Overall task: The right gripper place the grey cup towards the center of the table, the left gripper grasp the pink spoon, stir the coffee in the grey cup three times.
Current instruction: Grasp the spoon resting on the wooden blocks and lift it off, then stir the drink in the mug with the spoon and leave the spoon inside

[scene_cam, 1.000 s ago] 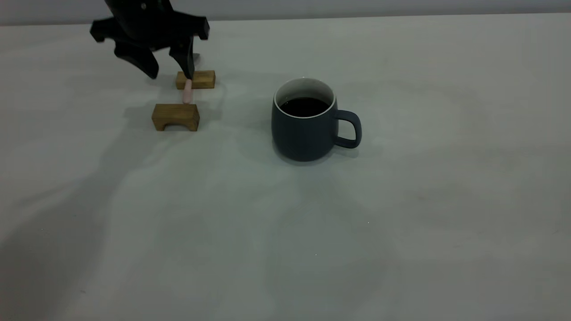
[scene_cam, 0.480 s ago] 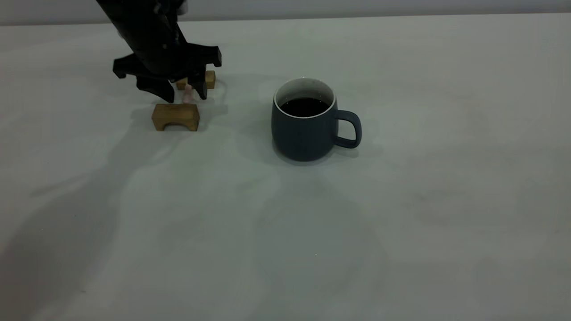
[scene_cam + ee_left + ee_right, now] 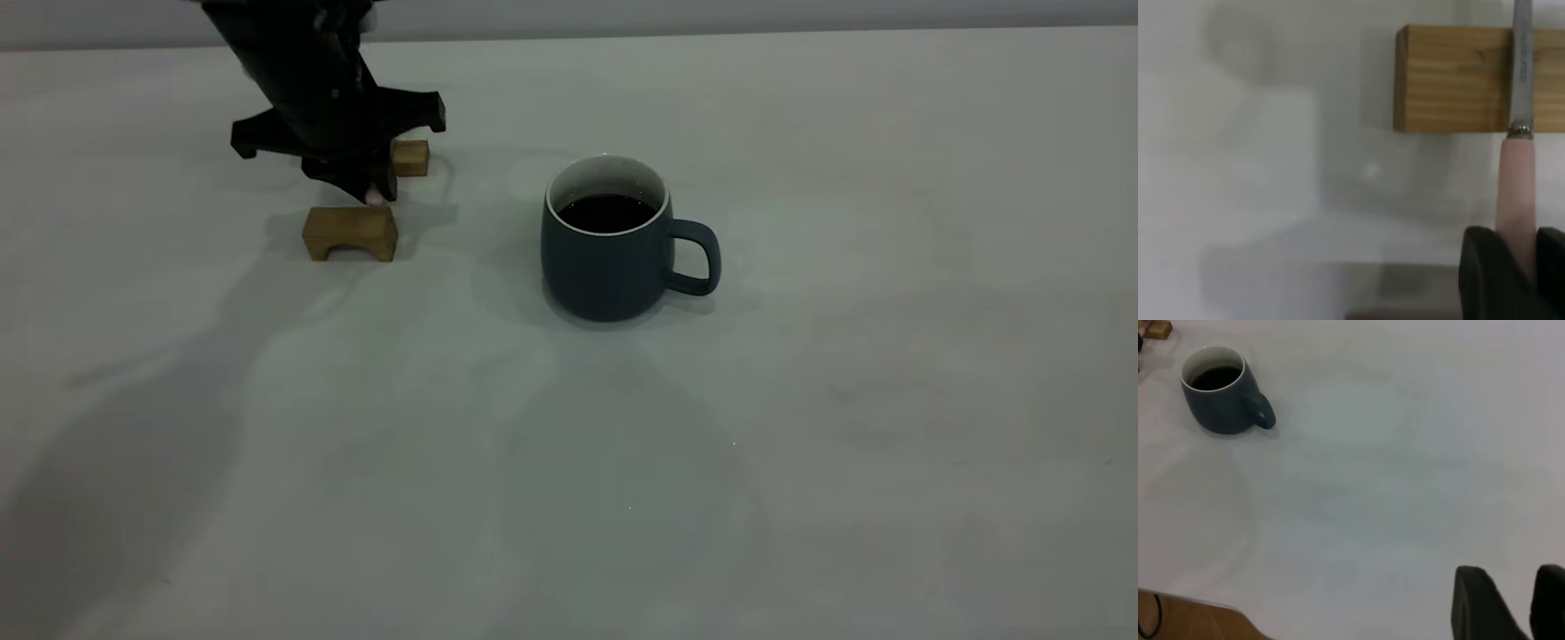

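Jaws of the left gripper are clenched on the spoon, whose metal neck lies across a wooden block. Cup of coffee stands mid-counter. The right gripper hangs well apart, jaws partly open.

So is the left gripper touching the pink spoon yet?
Touching: the left wrist view shows the left gripper with both fingers against the pink spoon handle.
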`<state>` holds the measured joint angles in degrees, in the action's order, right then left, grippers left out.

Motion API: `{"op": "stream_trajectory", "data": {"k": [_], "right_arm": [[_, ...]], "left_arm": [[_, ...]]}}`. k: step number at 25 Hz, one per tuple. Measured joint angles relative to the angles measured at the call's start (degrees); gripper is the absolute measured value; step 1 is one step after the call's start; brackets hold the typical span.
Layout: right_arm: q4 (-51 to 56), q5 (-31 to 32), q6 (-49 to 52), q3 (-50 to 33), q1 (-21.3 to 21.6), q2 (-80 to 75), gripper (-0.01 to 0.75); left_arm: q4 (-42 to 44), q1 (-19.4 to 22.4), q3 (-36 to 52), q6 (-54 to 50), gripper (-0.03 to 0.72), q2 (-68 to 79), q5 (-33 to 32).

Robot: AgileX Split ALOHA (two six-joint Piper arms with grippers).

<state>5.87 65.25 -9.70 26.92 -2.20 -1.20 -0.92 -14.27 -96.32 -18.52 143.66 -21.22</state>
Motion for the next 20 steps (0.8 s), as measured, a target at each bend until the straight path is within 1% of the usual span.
{"op": "stream_trajectory", "data": {"k": [2, 5, 7, 10, 11, 12, 14, 17, 20], "right_arm": [[0.0, 0.0, 0.0, 0.0, 0.0, 0.0, 0.237], [0.0, 0.0, 0.0, 0.0, 0.0, 0.0, 0.237], [0.0, 0.0, 0.0, 0.0, 0.0, 0.0, 0.237], [0.0, 0.0, 0.0, 0.0, 0.0, 0.0, 0.237], [0.04, 0.0, 0.0, 0.0, 0.0, 0.0, 0.237], [0.04, 0.0, 0.0, 0.0, 0.0, 0.0, 0.237], [0.04, -0.05, 0.0, 0.0, 0.0, 0.0, 0.237], [0.04, -0.05, 0.0, 0.0, 0.0, 0.0, 0.237], [0.04, -0.05, 0.0, 0.0, 0.0, 0.0, 0.237]], "left_arm": [[-0.31, 0.06, -3.44, -1.73, 0.167, -1.22, -6.17], [-1.38, 0.11, -10.2, -8.9, 0.167, -4.59, -18.54], [-4.5, 0.11, -14.98, -16.44, 0.167, -7.11, -27.98], [-13.0, 0.11, -20.52, -29.16, 0.167, -9.69, -41.25], [-15.7, 0.11, -22.03, -33.07, 0.167, -10.09, -44.48], [-19.11, 0.11, -23.7, -37.36, 0.167, -10.27, -45.7], [-25.94, 0.11, -26.6, -42.98, 0.167, -10.33, -45.7], [-37.63, 0.11, -27.76, -47.58, 0.167, -10.38, -45.7], [-45.86, 0.11, -27.84, -51.4, 0.167, -10.26, -45.7]]}}
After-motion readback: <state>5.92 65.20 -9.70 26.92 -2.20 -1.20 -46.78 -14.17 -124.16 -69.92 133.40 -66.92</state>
